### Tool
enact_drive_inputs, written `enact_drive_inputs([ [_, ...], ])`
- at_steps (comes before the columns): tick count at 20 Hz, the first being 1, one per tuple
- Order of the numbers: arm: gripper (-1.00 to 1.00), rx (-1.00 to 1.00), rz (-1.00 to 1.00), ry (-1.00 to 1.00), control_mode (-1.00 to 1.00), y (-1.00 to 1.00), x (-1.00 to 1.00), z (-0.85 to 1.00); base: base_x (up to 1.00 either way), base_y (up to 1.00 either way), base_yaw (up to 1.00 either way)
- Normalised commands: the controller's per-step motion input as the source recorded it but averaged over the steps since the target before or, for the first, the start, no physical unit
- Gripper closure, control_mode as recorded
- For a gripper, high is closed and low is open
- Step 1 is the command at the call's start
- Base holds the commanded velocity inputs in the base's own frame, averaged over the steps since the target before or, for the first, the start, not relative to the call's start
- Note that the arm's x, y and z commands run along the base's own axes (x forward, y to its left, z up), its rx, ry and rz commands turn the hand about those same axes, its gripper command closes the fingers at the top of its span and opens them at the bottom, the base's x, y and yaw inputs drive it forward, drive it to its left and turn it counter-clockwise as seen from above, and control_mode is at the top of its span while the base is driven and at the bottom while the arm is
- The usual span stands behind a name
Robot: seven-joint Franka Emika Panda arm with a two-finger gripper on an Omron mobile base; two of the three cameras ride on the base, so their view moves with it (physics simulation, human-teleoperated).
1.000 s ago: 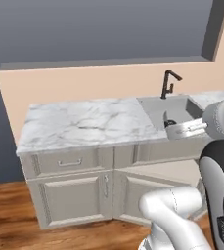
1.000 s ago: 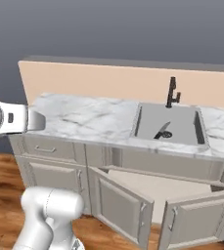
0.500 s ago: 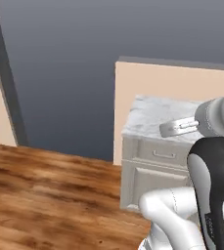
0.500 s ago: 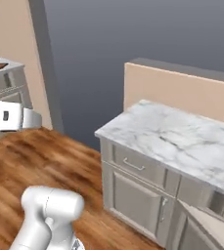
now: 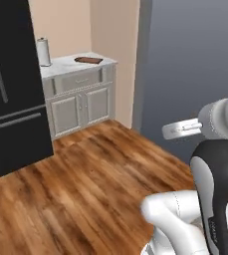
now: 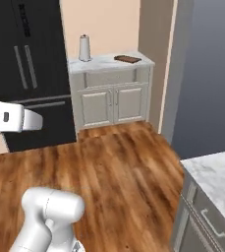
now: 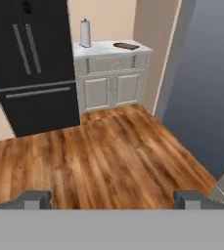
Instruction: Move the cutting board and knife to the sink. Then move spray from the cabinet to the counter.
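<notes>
Fingers (image 7: 112,199) spread wide, nothing between them. In the hand view the two dark tips sit at 7 and 5 o'clock, aimed across bare wood floor (image 7: 108,151).

Gripper is up in the air over the floor, well apart from any furniture. In the left base view the hand (image 5: 182,130) sticks out at about 3 o'clock, pointing toward 9; in the right base view it (image 6: 15,119) is at 9 o'clock, pointing right.

Cutting board (image 7: 126,46) lies flat on the far table (image 7: 106,49), dark reddish-brown, toward that table's right end, near the corner wall. From the hand view it is at roughly 12–1 o'clock. Same board in the left base view (image 5: 88,60) at 11 o'clock and in the right base view (image 6: 127,59) near 12. Cannot tell whether a knife lies on it; too small at this range.

Paper-towel roll (image 7: 85,32) stands upright at the left end of the same table, well apart from the board, just beside the black fridge (image 7: 30,63).

Under that table: one drawer, two cream panelled doors (image 7: 111,89), all shut; contents hidden.

A second marble table corner (image 6: 217,177) with a drawer handle shows at 4 o'clock in the right base view, close to the robot base.
</notes>
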Motion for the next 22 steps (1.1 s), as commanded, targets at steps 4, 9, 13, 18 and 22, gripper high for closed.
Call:
enact_drive_inputs([
  [4,-1.00,0.00,0.00,0.00,1.00,0.00,0.00,0.00,0.65,-0.11,0.88],
  [9,-1.00,0.00,0.00,0.00,1.00,0.00,0.00,0.00,1.00,-0.52,0.45],
  [13,-1.00,0.00,0.00,0.00,1.00,0.00,0.00,0.00,1.00,-0.93,0.32],
  [18,-1.00,0.00,0.00,0.00,1.00,0.00,0.00,0.00,1.00,-1.00,0.26],
  [22,-1.00,0.00,0.00,0.00,1.00,0.00,0.00,0.00,1.00,-1.00,0.27],
])
